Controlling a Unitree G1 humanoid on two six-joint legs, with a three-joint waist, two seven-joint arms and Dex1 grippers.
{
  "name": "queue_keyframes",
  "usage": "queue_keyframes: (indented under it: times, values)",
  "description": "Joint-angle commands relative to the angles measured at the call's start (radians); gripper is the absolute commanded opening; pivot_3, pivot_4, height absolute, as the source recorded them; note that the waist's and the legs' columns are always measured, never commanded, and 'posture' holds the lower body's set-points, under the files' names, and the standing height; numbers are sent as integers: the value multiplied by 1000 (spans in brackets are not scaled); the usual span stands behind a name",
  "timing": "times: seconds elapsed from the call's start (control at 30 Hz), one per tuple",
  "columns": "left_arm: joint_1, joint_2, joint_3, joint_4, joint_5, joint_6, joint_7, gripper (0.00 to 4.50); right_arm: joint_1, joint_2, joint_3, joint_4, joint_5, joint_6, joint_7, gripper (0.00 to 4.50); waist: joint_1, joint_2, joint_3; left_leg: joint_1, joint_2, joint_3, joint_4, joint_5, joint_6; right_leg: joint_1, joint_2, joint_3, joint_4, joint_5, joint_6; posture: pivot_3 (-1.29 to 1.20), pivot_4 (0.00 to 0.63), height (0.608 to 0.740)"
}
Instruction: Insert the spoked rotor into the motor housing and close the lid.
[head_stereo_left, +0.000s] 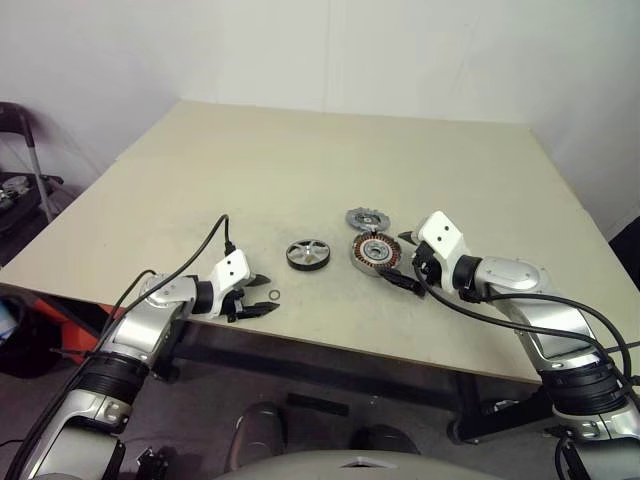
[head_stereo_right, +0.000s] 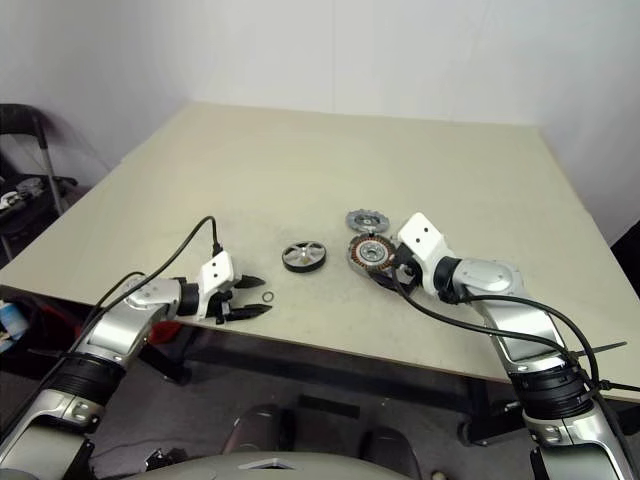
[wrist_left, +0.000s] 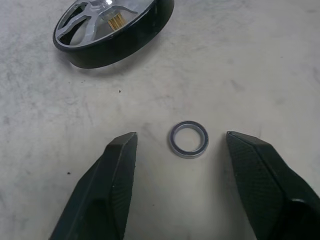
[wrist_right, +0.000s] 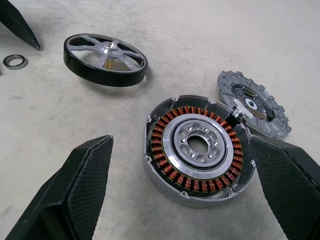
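Note:
The spoked rotor, black-rimmed with silver spokes, lies flat on the table. Just right of it sits the motor housing, a silver cup with a copper winding ring. The grey lid lies just behind the housing. My right gripper is open, with one finger on each side of the housing and not touching it. My left gripper is open near the front edge. Its fingertips flank a tiny thin ring without touching it. The rotor lies a short way beyond that ring.
The beige table stretches far back behind the parts. Its front edge runs close under both grippers. A dark chair and clutter stand off the table's left side. Black cables trail from both wrists.

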Motion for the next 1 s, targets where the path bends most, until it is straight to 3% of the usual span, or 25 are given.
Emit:
queue_keyframes:
  times: [0.03, 0.17, 0.43, 0.5, 0.57, 0.8, 1.0]
  values:
    - [-20, 14, 13, 6, 14, 7, 20, 2609, -25, -1, -30, -29, 14, -1, -6, 4486, 0, 0, 0, 0, 0, 0, 0, 0, 0, 0, 0, 0, 0, 0, 0, 0, 0, 740]
    - [-21, 16, 11, 6, 25, 8, 28, 1428, -33, 1, -28, -24, 13, 0, -8, 4486, 0, 0, 0, 0, 0, 0, 0, 0, 0, 0, 0, 0, 0, 0, 0, 0, 0, 740]
    - [-32, 13, 14, 20, 23, 13, 32, 1428, -50, 8, -22, -7, 8, -3, -15, 4486, -1, 0, 0, 0, 0, 0, 0, 0, 0, 0, 0, 0, 1, 0, 0, 0, 0, 740]
    - [-36, 14, 15, 24, 21, 12, 29, 920, -53, 11, -20, -4, 6, -4, -17, 4486, -1, 0, 0, 0, 0, 0, 0, 0, 0, 0, 0, 0, 1, 0, 0, 0, 0, 740]
    - [-44, 19, 22, 18, 0, 25, 7, 789, -55, 13, -19, -1, 4, -5, -20, 4486, -1, 0, 0, 0, 0, 0, 0, 0, 0, 0, 0, 0, 1, 0, 0, 0, 0, 740]
    - [-162, -3, 174, -43, -327, 369, -100, 789, -42, 17, -17, 13, 1, -19, -25, 4486, 4, 0, 0, -1, 0, 0, 0, 0, 0, -1, 0, 0, 1, 3, -6, 0, 0, 740]
    - [-292, -9, 149, 49, -313, 376, -141, 789, -31, 23, -22, 21, -7, -30, -41, 4486, 2, 0, 0, -1, 0, 0, 0, 0, 0, -1, 0, 0, 1, 3, -6, 0, 0, 740]
